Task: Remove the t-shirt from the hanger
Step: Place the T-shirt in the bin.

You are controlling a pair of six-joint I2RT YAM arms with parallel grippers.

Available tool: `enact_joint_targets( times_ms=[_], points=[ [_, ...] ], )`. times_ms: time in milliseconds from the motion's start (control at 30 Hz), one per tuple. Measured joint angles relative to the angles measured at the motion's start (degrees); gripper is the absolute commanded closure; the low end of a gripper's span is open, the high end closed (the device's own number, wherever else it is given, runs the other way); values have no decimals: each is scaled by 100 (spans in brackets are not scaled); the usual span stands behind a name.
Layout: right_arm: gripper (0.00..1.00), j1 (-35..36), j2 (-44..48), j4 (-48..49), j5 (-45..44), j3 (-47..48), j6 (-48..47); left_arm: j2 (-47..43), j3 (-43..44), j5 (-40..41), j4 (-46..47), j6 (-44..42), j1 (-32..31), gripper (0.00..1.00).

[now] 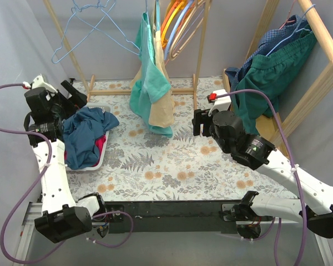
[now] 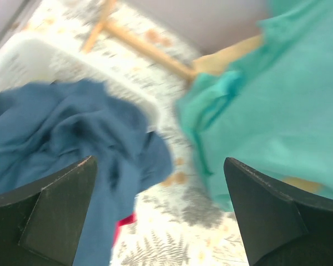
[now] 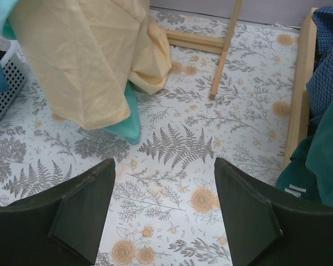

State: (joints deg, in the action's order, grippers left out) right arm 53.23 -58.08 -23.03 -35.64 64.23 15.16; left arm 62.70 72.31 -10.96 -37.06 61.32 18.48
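Hidden, cropped and blurred regions.
The left wrist view is smeared throughout, and the teal t-shirt (image 2: 277, 94) runs off its right edge. From above, the shirt's hanger is lost at the far edge; the blue garment (image 1: 86, 133) covers most of the basket (image 1: 101, 158) and a pink cloth (image 1: 100, 145). In the right wrist view the yellow garment (image 3: 83, 61) hides most of the shirt.

2 white arms (image 1: 51, 166) with black joints (image 1: 250, 149), black gripper fingers (image 2: 44, 210), looping purple cables (image 1: 8, 85)
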Motion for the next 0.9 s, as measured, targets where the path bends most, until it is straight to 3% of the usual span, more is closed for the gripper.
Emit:
enact_joint_targets(
  times_ms=[233, 500, 767, 900],
  points=[
    [22, 0, -264, -109, 192, 146, 142, 153, 1399, -424, -22, 190, -688, 10],
    [22, 0, -323, -181, 328, 118, 326, 1375, 3040, 920, 173, 413, -3005, 12],
    [23, -2, -175, -232, 330, -101, 422, 3049, 4476, 2225, 256, 492, -4052, 16],
    [23, -35, -157, -234, 332, -146, 437, 3574, 5060, 2745, 315, 415, -4535, 23]
  ],
)
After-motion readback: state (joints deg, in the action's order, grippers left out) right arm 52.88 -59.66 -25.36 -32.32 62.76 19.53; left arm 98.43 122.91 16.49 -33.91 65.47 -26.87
